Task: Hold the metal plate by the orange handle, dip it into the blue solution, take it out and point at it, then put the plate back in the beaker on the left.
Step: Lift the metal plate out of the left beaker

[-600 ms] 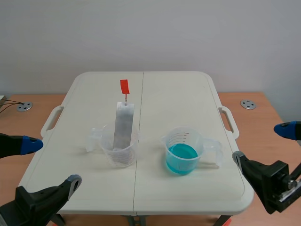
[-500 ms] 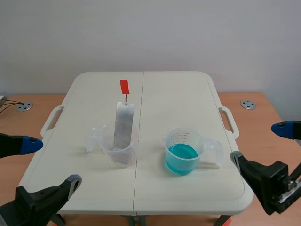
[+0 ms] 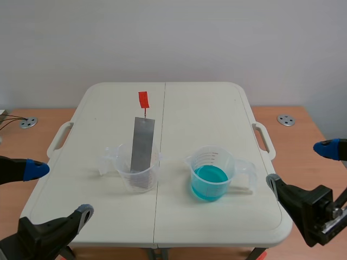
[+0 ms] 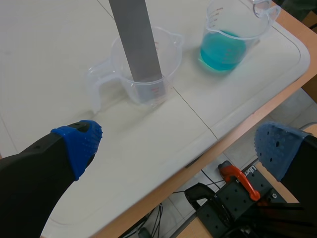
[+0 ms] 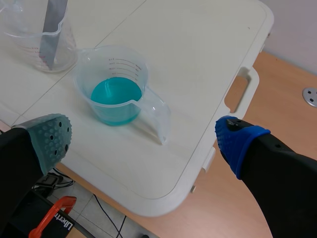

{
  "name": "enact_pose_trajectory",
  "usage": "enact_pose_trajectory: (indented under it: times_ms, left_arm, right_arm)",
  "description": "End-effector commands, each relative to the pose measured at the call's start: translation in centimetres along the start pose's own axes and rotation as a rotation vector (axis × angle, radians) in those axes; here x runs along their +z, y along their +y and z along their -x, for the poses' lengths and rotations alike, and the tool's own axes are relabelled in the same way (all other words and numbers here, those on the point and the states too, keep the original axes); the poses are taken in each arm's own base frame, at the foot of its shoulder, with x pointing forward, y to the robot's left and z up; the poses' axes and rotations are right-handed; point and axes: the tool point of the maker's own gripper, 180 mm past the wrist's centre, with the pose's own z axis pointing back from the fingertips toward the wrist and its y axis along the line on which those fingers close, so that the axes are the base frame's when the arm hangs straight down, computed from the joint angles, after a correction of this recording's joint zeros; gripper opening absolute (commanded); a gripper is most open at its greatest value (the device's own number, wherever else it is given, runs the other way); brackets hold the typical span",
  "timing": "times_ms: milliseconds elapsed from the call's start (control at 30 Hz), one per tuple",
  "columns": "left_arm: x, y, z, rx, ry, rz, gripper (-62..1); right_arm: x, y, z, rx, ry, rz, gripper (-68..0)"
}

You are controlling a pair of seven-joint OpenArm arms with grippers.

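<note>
Standing tilted in the clear left beaker [image 3: 136, 172], the metal plate [image 3: 142, 145] has its lower end inside the beaker and its upper end leaning to the far side. Orange handle [image 3: 143, 99] sits above the plate's top on a thin wire, nothing touching it. Left beaker's handle points left. To its right, near but apart, a second clear beaker [image 3: 214, 158] holds the blue solution [image 3: 209, 177], with its handle pointing right. Both beakers stand on the white bench [image 3: 206, 108], one on each side of its centre seam. Left hand [image 3: 57, 189] hangs at the bench's near left corner, fingers spread wide, released, holding nothing. Right hand [image 3: 299, 164] is off the near right edge, fingers also wide apart, released, clear of the solution beaker.
</note>
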Motion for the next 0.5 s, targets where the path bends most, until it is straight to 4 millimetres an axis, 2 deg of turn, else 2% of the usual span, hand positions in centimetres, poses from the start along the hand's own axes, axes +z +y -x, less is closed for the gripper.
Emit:
enact_pose_trajectory:
  times_ms: [0, 67, 100, 133, 200, 233, 300, 467]
  left_arm:
    - [0.0, -0.1, -0.8, -0.001, -0.028, 0.001, 1.4]
    - [0.0, -0.1, -0.7, -0.001, -0.02, 0.001, 1.4]
    - [0.0, -0.1, -0.5, -0.001, -0.013, 0.001, -7.8]
    - [0.0, -0.1, -0.5, -0.001, -0.01, 0.001, -21.9]
    - [0.0, -0.1, -0.5, -0.002, -0.011, 0.001, -54.1]
    - [0.0, -0.1, -0.6, -0.002, -0.013, 0.001, -60.9]
    - [0.0, -0.1, -0.7, -0.001, -0.019, 0.001, -56.4]
    - [0.1, -0.1, 0.0, -0.003, 0.01, -0.003, -56.2]
  right_arm:
    - [-0.1, 0.0, -1.2, -0.013, -0.046, -0.005, -8.0]
    - [-0.2, 0.1, -1.4, -0.018, -0.051, -0.012, -8.0]
    - [-0.2, 0.2, -1.5, -0.015, -0.055, -0.018, -8.0]
    - [-0.3, 0.2, -1.6, -0.012, -0.054, -0.021, -8.0]
    - [-0.4, 0.1, -1.9, -0.008, -0.064, -0.025, -8.0]
    - [-0.5, 0.1, -2.0, -0.007, -0.069, -0.027, -8.0]
    - [-0.6, 0.2, -2.4, -0.005, -0.081, -0.037, -8.0]
    - [-0.9, 0.4, -3.7, -0.025, -0.129, -0.069, -8.0]
